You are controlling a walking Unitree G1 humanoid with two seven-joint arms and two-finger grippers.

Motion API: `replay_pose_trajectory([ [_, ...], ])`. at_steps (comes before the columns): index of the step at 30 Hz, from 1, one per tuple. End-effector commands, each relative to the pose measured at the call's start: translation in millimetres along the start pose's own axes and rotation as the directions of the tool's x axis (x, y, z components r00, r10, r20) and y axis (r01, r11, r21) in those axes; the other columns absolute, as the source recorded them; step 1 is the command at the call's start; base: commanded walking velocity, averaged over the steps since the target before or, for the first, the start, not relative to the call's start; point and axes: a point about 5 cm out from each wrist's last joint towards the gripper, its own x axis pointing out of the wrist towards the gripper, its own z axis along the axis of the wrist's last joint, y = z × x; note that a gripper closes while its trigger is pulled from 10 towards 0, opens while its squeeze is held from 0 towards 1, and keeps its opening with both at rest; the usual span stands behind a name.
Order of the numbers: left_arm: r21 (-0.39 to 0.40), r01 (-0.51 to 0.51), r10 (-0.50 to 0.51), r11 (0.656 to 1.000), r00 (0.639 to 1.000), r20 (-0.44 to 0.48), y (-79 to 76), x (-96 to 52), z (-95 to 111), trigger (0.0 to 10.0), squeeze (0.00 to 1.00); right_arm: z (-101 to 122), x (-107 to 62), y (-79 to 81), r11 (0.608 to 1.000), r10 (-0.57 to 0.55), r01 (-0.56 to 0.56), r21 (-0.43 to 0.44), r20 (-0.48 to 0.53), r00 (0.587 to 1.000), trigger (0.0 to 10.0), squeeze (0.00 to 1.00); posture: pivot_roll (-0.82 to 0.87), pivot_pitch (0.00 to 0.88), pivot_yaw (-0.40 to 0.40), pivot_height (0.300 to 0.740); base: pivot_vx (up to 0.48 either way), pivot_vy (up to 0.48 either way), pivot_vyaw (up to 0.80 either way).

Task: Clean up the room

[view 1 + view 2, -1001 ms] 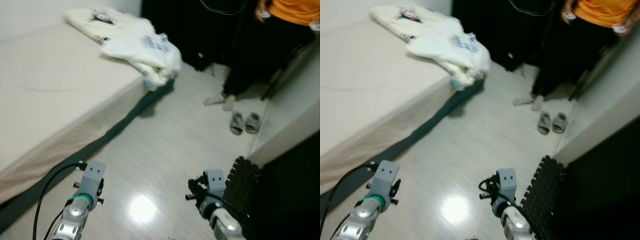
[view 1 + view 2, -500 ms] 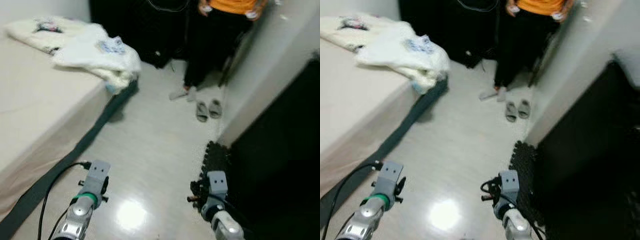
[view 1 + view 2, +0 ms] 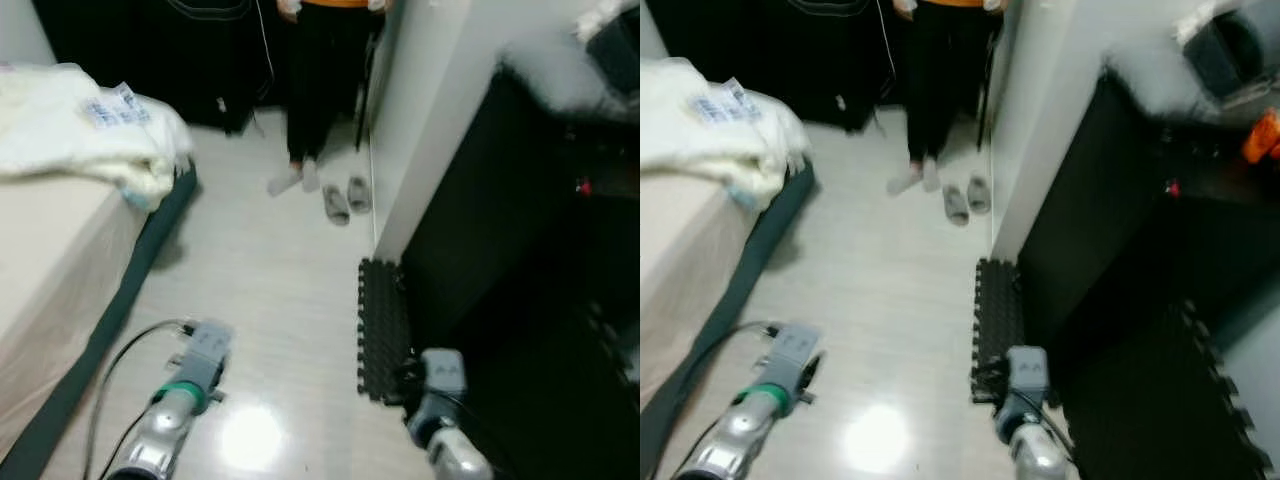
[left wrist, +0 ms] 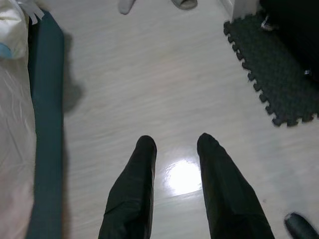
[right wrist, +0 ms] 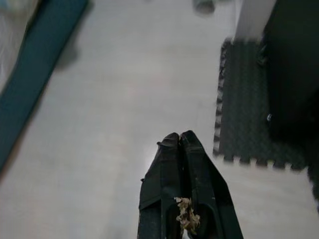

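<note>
The head views were soft with blur, and the person (image 3: 318, 90) standing at the far end of the room was cut off above the waist, only dark trousers, socked feet and an orange hem showing. The shelves of the dark unit (image 3: 1160, 230) on the robot's right were too shadowed to read, beyond a pale fluffy mass (image 3: 555, 75) on top and an orange object (image 3: 1262, 135) that could not be identified. A pair of grey slippers (image 3: 346, 198) lay near the person's feet beside a white wall corner (image 3: 405, 150), and a black interlocking foam mat (image 3: 381, 325) ran along the unit's foot. On the left stood a bed (image 3: 50, 270) with a dark teal base, a heap of white clothing (image 3: 85, 135) piled at its far corner, partly out of frame. The left gripper (image 4: 174, 144) hung over the glossy pale floor (image 3: 260, 290), fingers parted and holding nothing. The right gripper (image 5: 180, 137) pointed toward the mat's edge, fingers pressed together, a small tan crumpled scrap (image 5: 185, 213) lodged deep between them near their base.
</note>
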Motion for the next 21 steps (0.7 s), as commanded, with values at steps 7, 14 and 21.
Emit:
replay_pose_trajectory([
  [7, 0.027, 0.007, -0.006, 1.000, 0.999, -0.035, -0.6, -3.0, -11.3, 10.0, 0.00, -9.6, -3.3, 6.8, 1.000, 0.013, -0.013, 0.001, -0.027, 1.000, 10.0, 0.00, 0.09, 0.048, 0.029, 0.740, 0.000, 0.000, -0.80],
  [14, 0.034, 0.001, 0.000, 0.999, 1.000, -0.024, -4.2, -1.2, -8.7, 10.0, 0.00, -10.7, -3.6, 11.9, 0.997, 0.060, -0.061, -0.054, -0.033, 0.998, 10.0, 0.00, 0.09, 0.048, 0.022, 0.740, 0.386, 0.000, -0.11],
  [21, 0.040, 0.001, 0.000, 0.999, 1.000, -0.029, -3.8, -0.7, -10.1, 10.0, 0.00, -11.7, -3.6, 13.2, 0.997, 0.063, -0.065, -0.047, -0.035, 0.997, 10.0, 0.00, 0.09, 0.048, 0.021, 0.740, 0.450, 0.000, 0.00],
])
